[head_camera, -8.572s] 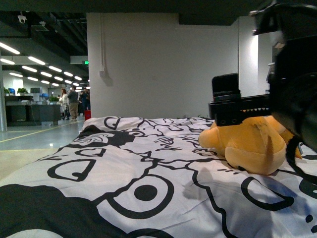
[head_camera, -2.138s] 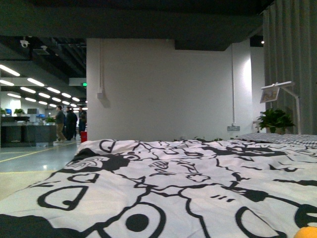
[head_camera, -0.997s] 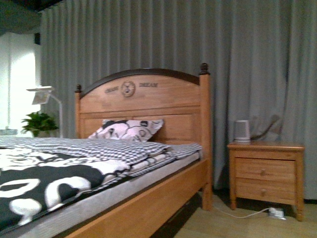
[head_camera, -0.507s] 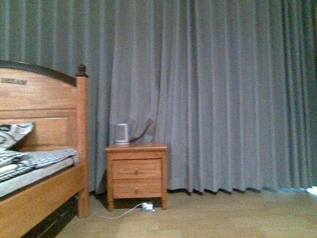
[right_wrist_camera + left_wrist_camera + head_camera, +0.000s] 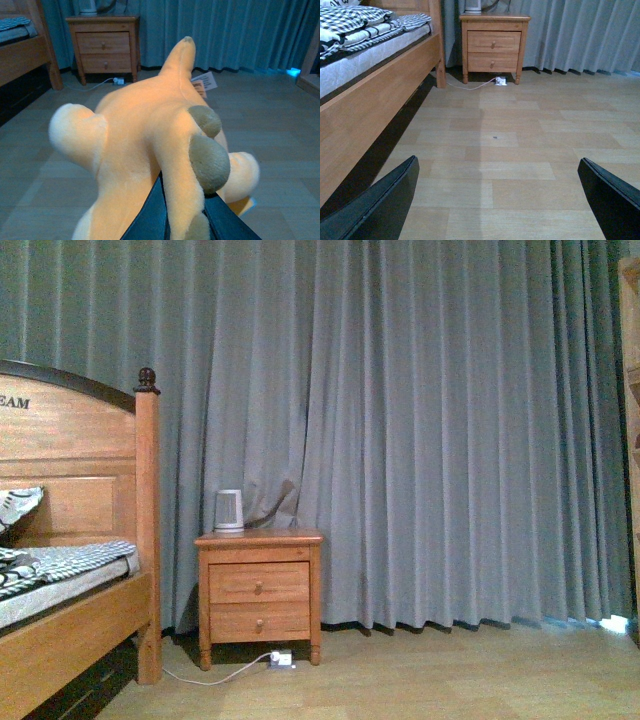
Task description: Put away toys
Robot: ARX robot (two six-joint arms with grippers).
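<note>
The toy, an orange-yellow plush animal with brown-grey spots and a paper tag, fills the right wrist view. My right gripper is shut on a fold of its plush, and it hangs above the wooden floor. In the left wrist view my left gripper is open, its two dark fingers wide apart over bare floor with nothing between them. Neither arm nor the toy shows in the front view.
A wooden bed stands at the left with checked bedding. Beside it is a two-drawer nightstand with a white device and a cable on the floor. Grey curtains cover the wall behind the wooden floor.
The front view has swung right, from the patterned bedspread past the headboard to the nightstand and curtains. The plush, earlier lying on the bed, is now held over the floor.
</note>
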